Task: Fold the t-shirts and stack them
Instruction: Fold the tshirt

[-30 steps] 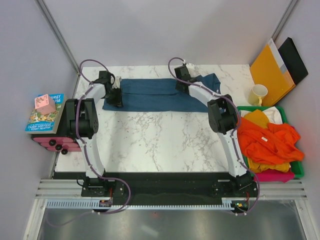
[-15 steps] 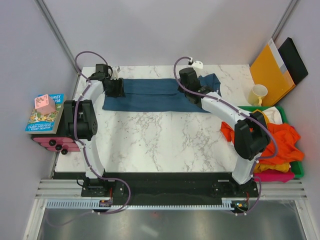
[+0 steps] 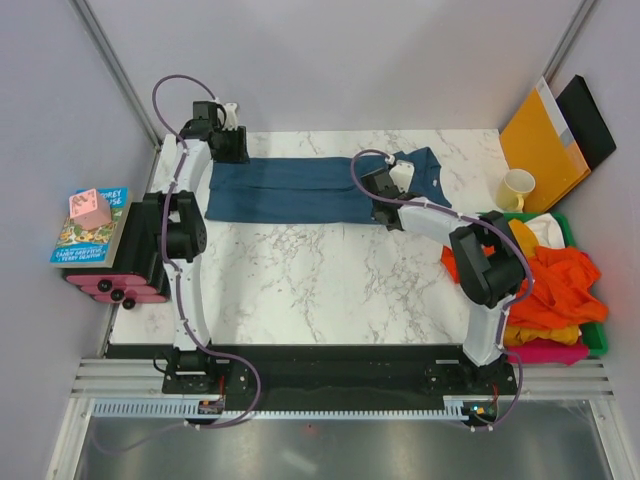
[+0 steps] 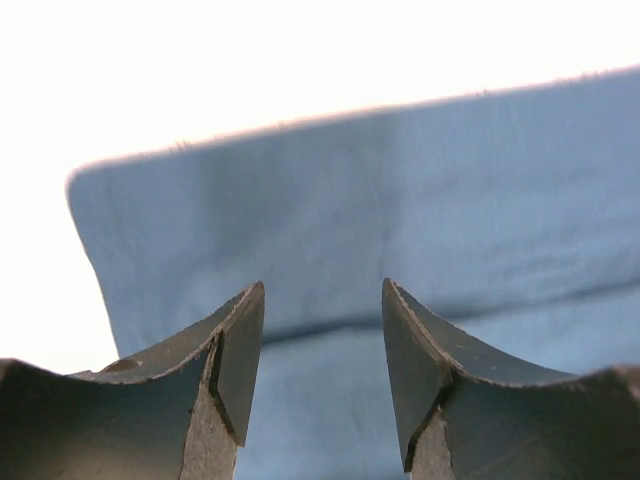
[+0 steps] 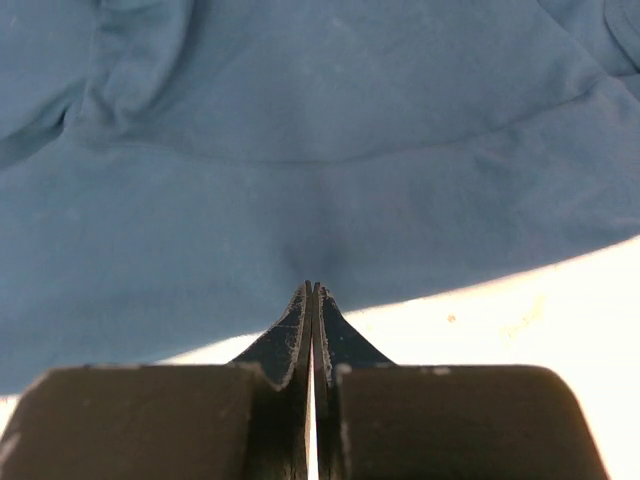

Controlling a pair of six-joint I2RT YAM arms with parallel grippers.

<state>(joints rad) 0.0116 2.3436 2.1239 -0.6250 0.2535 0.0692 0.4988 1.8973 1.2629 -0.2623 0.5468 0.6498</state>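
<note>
— Where's the blue t-shirt?

— It's laid flat in a long folded band across the far side of the table. It runs from the table's far left corner most of the way to the far right one. A sleeve and the collar stick out at the right end.

— And the left gripper?

— Over the table's far left corner, above that end of the shirt. Its jaws stand apart with nothing between them, only blue cloth below.

— The right gripper?

— Right of the table's middle, at the near edge of the shirt. Its fingers are pressed together, and the tips sit where the cloth puckers a little. I can't tell whether any fabric is pinched.

— The other shirts?

— They're heaped in a green bin on the table's right side. An orange t-shirt is on top, a yellow t-shirt is at the far end, and a pink t-shirt is at the near end. A mug stands on the table, near its far right corner.
</note>
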